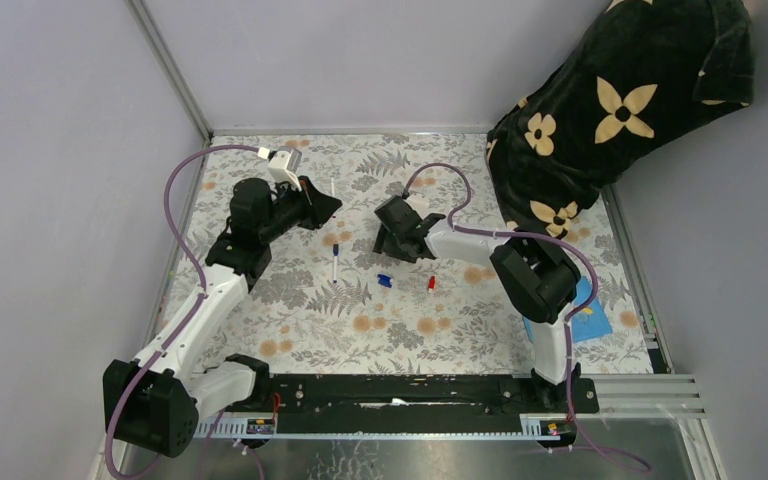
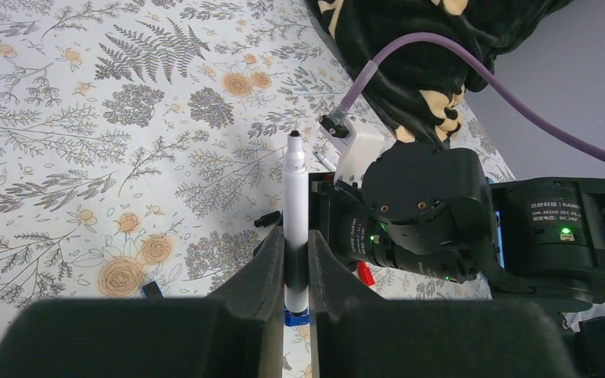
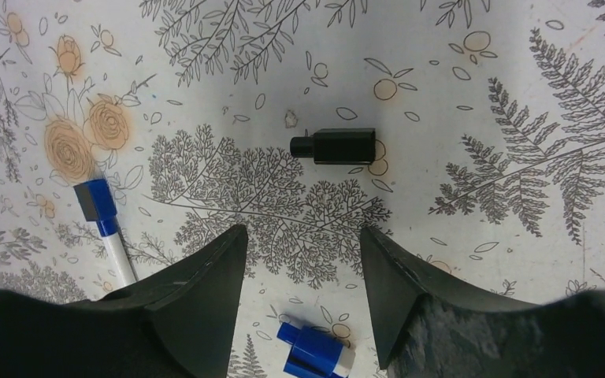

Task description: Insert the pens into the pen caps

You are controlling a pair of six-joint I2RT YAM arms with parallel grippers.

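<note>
My left gripper (image 2: 295, 240) is shut on a white pen (image 2: 295, 197) that stands upright between the jaws, its dark tip bare. In the top view this gripper (image 1: 318, 207) hovers over the mat's upper left with the pen (image 1: 332, 189). My right gripper (image 3: 303, 244) is open and holds nothing. It hangs low over the mat, with a black cap (image 3: 335, 146) lying just beyond its fingertips. A blue cap (image 3: 315, 353) lies under the jaws. A pen with a blue cap on it (image 3: 106, 228) lies to the left. A red cap (image 1: 431, 284) and the blue cap (image 1: 384, 281) lie near mid-mat.
A floral patterned mat (image 1: 290, 310) covers the table. A black flowered fabric mass (image 1: 610, 110) fills the back right corner. A blue cloth (image 1: 585, 320) lies at the right edge behind the right arm. Grey walls close in on the left and the back.
</note>
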